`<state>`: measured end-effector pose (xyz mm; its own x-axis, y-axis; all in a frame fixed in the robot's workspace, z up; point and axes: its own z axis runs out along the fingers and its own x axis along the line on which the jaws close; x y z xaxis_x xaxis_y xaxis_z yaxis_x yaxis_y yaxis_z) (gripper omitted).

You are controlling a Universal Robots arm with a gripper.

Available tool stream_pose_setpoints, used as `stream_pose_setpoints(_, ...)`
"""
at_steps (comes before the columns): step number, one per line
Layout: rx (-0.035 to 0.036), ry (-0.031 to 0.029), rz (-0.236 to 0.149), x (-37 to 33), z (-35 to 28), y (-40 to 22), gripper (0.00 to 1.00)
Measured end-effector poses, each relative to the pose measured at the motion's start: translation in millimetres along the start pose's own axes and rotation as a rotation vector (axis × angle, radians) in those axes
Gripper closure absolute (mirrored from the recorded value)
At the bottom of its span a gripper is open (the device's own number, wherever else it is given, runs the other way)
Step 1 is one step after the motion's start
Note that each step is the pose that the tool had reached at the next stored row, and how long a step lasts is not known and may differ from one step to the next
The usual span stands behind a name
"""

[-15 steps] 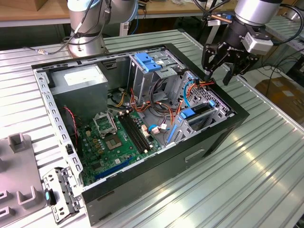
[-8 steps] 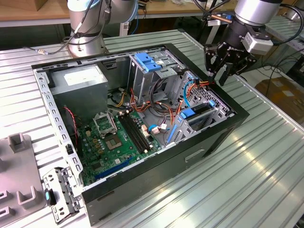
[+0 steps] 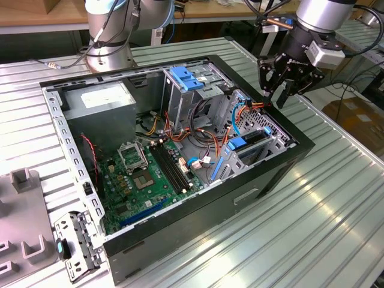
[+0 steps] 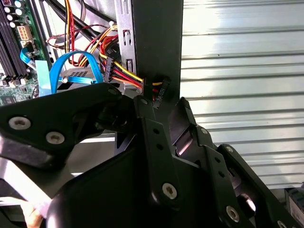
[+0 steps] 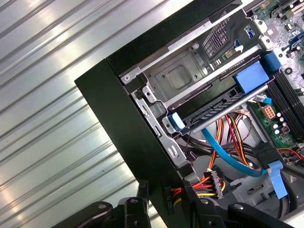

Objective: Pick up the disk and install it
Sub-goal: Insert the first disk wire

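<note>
Nearest the exterior camera, at that view's left, lies a grey moulded fixture (image 3: 21, 240) with a small metal bracket (image 3: 75, 246) just beside it on the ribbed table (image 3: 312, 228). Moving rightward comes the open computer case (image 3: 198, 210). It has a power supply (image 3: 99, 102) at its far left corner, a motherboard (image 3: 144, 174) on its floor, and then a tall metal cage topped by a blue latch (image 3: 186, 78). Further right, in the low drive cage at the case's right end, sits the disk (image 3: 252, 141), slid into a slot with its blue carrier (image 5: 250, 78) showing at both ends. Whether it is fully home I cannot tell. At the far right the gripper (image 3: 275, 96) hangs over the case's rim, above the disk and not touching it, its fingers (image 4: 147, 123) partly closed at the power leads.

The main hazard, as I judge it, is the wiring. A blue data cable (image 5: 223, 152) and a bundle of red, yellow and black power leads (image 5: 211, 183) lie close under the fingertips in both wrist views, so a descent here could hook a loop or tug a plug loose. The black case wall is also just beside the fingers, and a slight drift outward could strike the rim. A grip on the carrier's plastic alone could flex it and jam the disk crooked in the cage
</note>
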<state>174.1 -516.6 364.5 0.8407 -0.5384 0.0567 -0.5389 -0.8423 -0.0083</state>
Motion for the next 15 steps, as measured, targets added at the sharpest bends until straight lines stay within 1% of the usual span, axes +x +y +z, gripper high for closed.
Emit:
stream_pose_setpoints(8,-0.0001,0.0001,0.000,0.0,0.0,0.0,0.59)
stream_pose_setpoints(9,-0.0001,0.0001,0.000,0.0,0.0,0.0,0.61)
stream_pose_setpoints(11,-0.0002,0.0001,0.000,0.0,0.0,0.0,0.74)
stream_pose_setpoints(12,-0.0006,0.0004,0.000,0.1,-1.1,0.0,0.74)
stream_pose_setpoints(13,0.0000,-0.0005,0.000,0.2,-3.5,-0.1,0.80)
stream_pose_setpoints(14,0.0004,-0.0014,0.000,0.5,-6.8,-0.1,0.83)
stream_pose_setpoints(15,0.0006,-0.0016,0.000,0.5,-7.1,-0.1,0.83)
